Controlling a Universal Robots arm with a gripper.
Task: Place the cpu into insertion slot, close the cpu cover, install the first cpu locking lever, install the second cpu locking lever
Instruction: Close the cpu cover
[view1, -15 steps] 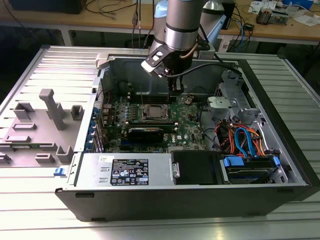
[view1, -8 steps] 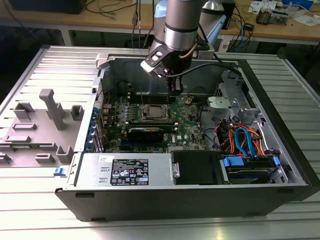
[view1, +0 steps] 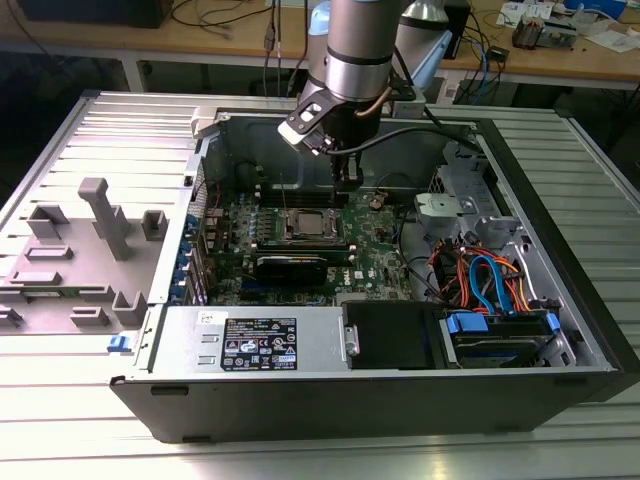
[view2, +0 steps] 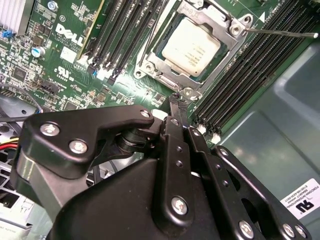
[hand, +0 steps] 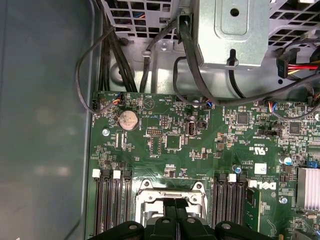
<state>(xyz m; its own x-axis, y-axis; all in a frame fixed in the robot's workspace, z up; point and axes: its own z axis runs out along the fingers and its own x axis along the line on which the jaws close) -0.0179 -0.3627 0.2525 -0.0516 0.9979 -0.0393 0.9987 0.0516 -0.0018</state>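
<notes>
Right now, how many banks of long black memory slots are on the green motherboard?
2. One bank lies beside the silver-topped square cpu, the other bank on its opposite side. Others may be hidden.

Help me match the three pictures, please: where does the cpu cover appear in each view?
Exterior view: the cpu cover lies in the middle of the green motherboard, beside the tip of the gripper.
Second wrist view: it frames the cpu, just beyond the gripper.
First wrist view: its edge shows just past the gripper.
Shared landmark: the black memory slots flank it on both sides.
</notes>
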